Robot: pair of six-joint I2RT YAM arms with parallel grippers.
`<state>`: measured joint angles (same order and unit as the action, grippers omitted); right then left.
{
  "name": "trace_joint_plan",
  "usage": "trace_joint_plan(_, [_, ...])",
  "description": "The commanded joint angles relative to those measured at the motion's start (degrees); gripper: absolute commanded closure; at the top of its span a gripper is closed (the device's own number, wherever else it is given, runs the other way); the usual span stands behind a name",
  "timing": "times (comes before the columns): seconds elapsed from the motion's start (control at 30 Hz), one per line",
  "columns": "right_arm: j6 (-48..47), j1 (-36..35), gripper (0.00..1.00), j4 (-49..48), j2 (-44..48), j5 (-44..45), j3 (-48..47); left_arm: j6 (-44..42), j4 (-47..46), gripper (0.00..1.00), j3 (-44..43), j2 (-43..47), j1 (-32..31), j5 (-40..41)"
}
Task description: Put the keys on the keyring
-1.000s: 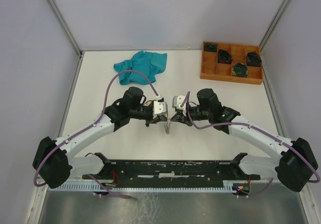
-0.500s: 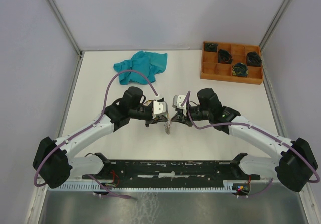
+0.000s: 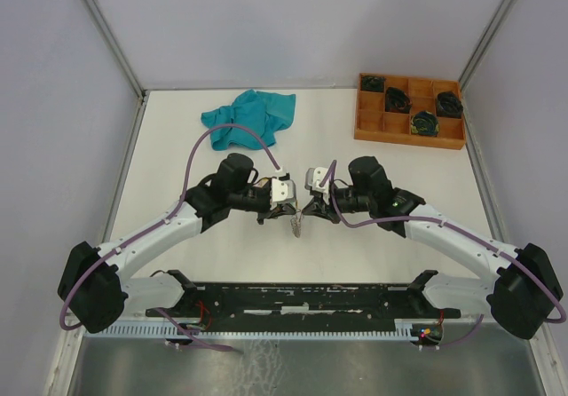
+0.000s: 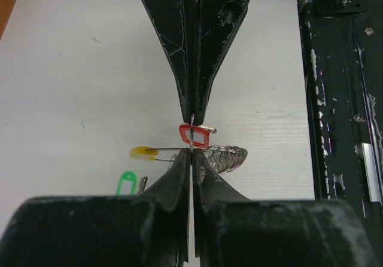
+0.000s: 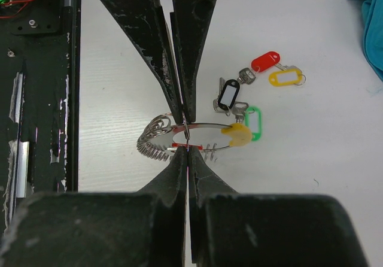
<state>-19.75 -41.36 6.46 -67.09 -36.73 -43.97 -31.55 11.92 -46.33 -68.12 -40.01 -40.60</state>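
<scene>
On the white table (image 3: 328, 130), the left gripper (image 4: 191, 159) and right gripper (image 5: 187, 153) met tip to tip, both clamped tight on the keyring (image 5: 236, 134). The loose keys (image 5: 229, 94) lay just beside it, and nothing had shifted since earlier.

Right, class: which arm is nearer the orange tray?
Right. The right arm lies in front of the tray, on the same side; the left arm lies well off to the tray's left.

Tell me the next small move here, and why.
Probably hold the left gripper steady on the keyring and ease the right gripper sideways, working the red-tagged key along the wire. Both pairs of fingers are shut, tip to tip, with the red tag between them; whether it is threaded yet is unclear.
</scene>
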Motion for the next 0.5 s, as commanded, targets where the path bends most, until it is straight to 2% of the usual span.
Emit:
trace_joint_plan(0.0, [0.4, -0.9, 0.99, -5.9, 1.0, -0.7, -1.5, 1.9, -2.1, 0.97, -2.4, -0.4, -1.1, -2.6])
trace_joint_plan(0.47, [-0.7, -1.4, 0.99, -4.9, 0.7, -2.2, -2.8, 1.7, -1.3, 0.97, -2.9, -0.6, -1.4, -2.7])
